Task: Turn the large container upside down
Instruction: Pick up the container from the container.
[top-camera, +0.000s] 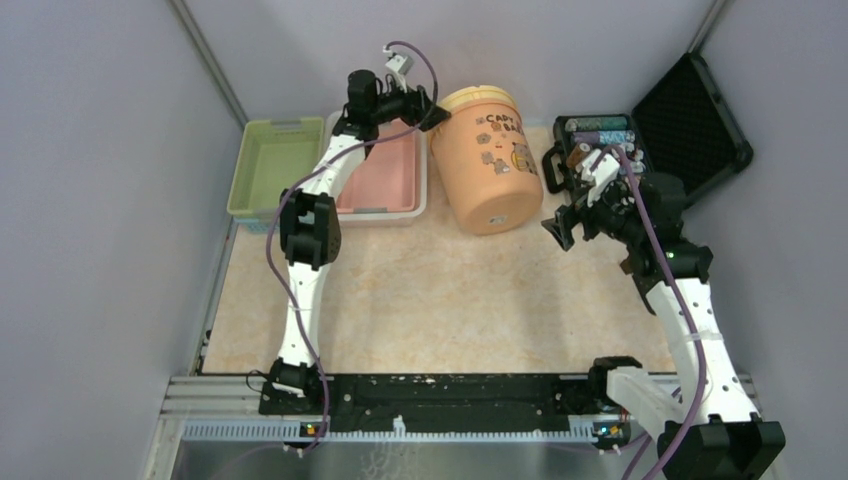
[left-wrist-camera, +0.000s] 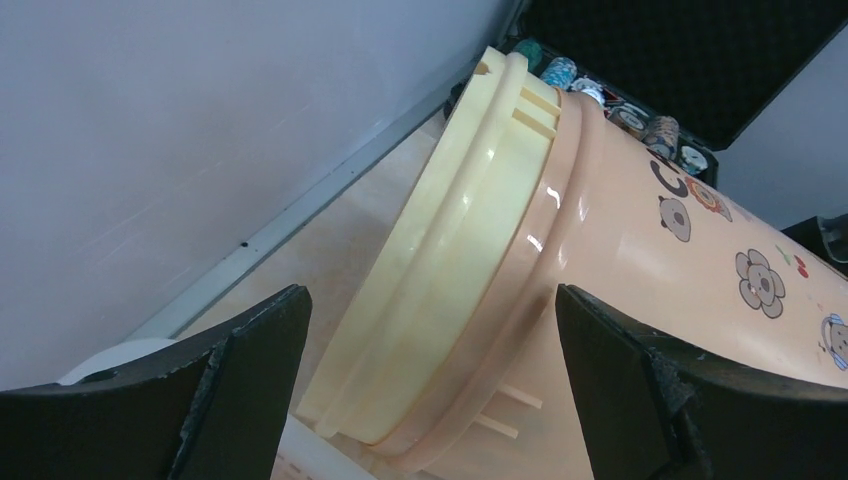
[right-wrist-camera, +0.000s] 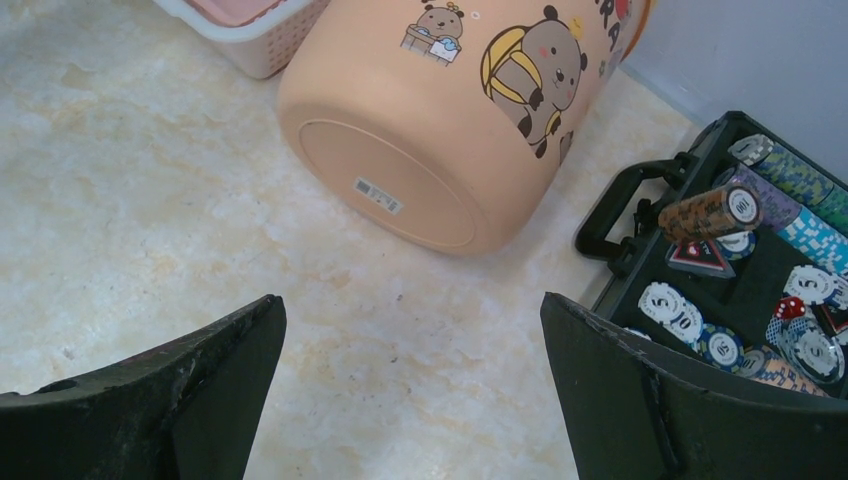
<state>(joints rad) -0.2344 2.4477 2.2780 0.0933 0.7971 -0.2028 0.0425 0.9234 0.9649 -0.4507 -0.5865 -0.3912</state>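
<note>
The large container (top-camera: 490, 165) is an orange tub with cartoon bears and a cream lid (left-wrist-camera: 450, 270). It lies tipped over at the back of the table, its flat base (right-wrist-camera: 385, 185) facing the front and its lid toward the back wall. My left gripper (top-camera: 430, 110) hovers at the lid's left edge. It is open, and in the left wrist view the lid's rim shows between its fingers (left-wrist-camera: 250, 370) without touching them. My right gripper (top-camera: 557, 197) is open just right of the tub's base, over bare table in the right wrist view (right-wrist-camera: 412, 300).
A pink basket (top-camera: 385, 175) and a green basket (top-camera: 270, 165) stand left of the tub, the pink one close to its rim. An open black case of poker chips (right-wrist-camera: 740, 250) sits right of the tub. Grey walls close in the back and both sides.
</note>
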